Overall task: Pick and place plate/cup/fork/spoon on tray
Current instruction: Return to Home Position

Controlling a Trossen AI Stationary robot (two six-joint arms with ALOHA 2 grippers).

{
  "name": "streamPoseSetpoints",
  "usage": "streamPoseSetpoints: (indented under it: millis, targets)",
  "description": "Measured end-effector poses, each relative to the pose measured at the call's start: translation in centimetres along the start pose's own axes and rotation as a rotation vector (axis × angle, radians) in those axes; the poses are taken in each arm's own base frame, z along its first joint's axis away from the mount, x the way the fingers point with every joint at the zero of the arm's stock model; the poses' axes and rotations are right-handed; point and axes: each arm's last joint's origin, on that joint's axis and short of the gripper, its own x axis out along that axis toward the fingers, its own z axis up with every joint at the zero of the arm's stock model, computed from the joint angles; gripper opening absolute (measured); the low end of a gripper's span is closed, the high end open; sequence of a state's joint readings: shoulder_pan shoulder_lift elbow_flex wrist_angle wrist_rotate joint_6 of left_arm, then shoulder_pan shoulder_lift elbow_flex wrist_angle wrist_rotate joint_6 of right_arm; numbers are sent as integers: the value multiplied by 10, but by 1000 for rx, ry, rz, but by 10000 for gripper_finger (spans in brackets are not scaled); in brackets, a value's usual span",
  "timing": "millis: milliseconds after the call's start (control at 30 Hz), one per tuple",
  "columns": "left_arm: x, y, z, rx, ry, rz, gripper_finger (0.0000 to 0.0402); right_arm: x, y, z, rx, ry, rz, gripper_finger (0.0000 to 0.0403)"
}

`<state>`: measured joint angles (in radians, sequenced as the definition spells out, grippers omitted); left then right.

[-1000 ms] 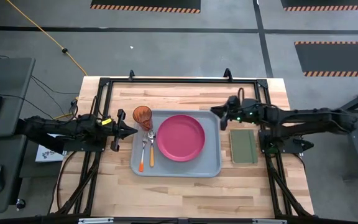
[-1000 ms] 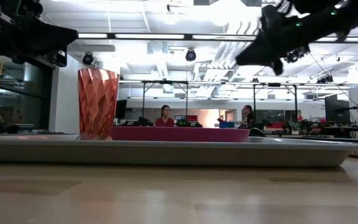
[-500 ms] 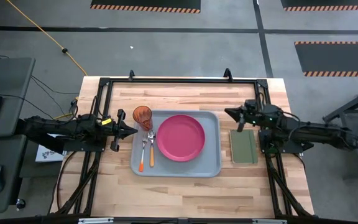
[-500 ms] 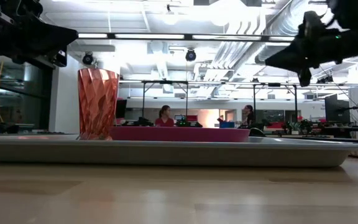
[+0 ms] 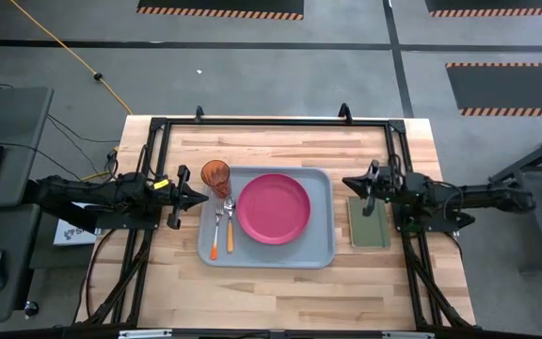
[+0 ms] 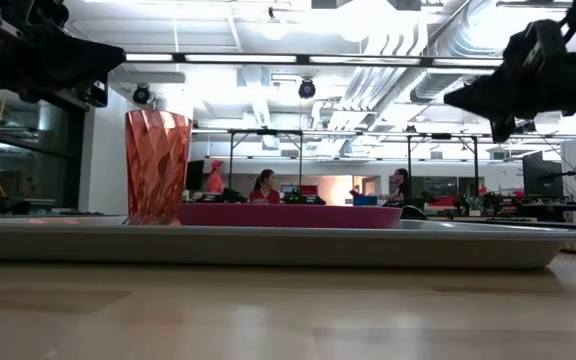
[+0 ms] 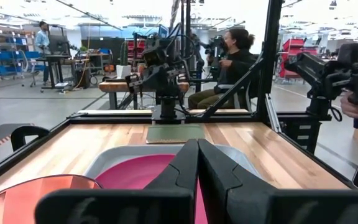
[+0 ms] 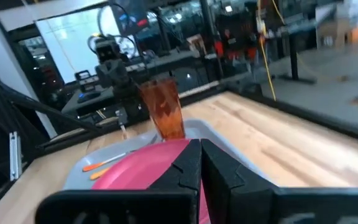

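Two arms: both dark arms reach in over the wooden table, one from each side.
tray: pale blue-grey, flat on the table, between the two grippers.
plate: bright pink, lying on the tray and filling its middle and right part.
cup: red-orange, upright in the tray's far left corner, just beside the plate's rim.
fork: orange handle, lying lengthwise on the tray, nearest its left rim.
spoon: yellowish handle, lying between the fork and the plate, close alongside the fork.
left gripper: fingers pressed together with nothing between them, held in the air just off the tray's left edge, near the cup.
right gripper: fingers likewise closed on nothing (its wrist view shows the two tips meeting), raised over the far end of the green pad, near the tray's right rim.
green pad: flat on the table to the right of the tray, apart from it.
room: seated people show beyond the table in the low view.
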<state>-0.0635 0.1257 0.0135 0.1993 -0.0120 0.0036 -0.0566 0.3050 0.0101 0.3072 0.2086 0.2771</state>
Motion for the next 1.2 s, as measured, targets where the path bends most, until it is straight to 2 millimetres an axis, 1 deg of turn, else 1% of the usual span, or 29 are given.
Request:
streamPoseSetpoints:
  millis: [67,167,400,567,800,933,1067,1200]
  targets:
    - [0,0,0,0,0,0,1,-1,3,2,-40,-23,14,0]
    - [0,0,0,0,0,0,1,-1,5,1,-49,-18,33,0]
    - [0,0,0,0,0,0,1,-1,4,-6,46,57,9,0]
    - [-1,-1,1,-1,-7,-6,1,-1,3,-10,59,96,-2,0]
    - [-5,-4,4,-5,-47,-35,1,-2,2,-11,56,108,-5,0]
    - [-8,-4,1,-5,-19,-39,1,-3,2,-12,55,111,-5,0]
    - [-8,-4,-9,-1,75,-40,1,-7,1,-9,61,88,2,0]
    - [-8,-4,-8,-1,66,-41,1,-13,0,-6,70,55,12,0]
